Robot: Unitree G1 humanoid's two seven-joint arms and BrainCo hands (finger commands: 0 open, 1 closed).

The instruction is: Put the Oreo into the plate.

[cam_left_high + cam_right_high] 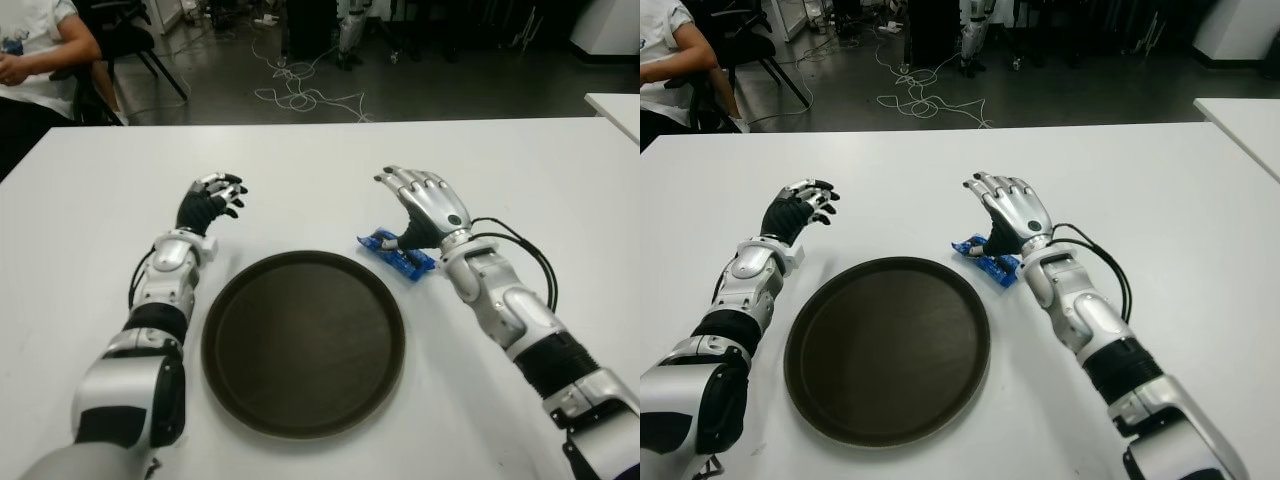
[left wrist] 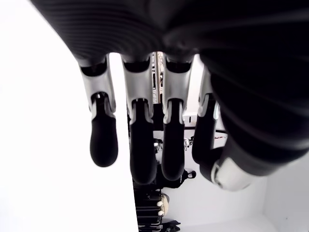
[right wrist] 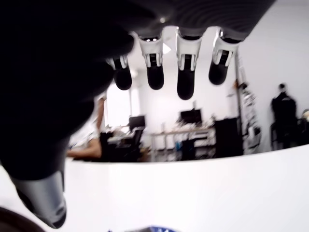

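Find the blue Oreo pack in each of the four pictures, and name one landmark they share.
Left eye view: Oreo pack on the table, right of the plate, partly under the right hand.
Right eye view: same spot.
Left wrist view: not in it.
Right wrist view: a blue sliver at the bottom edge.
Shared landmark: the white table.

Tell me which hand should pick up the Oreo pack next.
The right hand. It hovers open right over the blue Oreo pack, which lies on the table just off the plate's right rim. The left hand is across the plate, well away from it.
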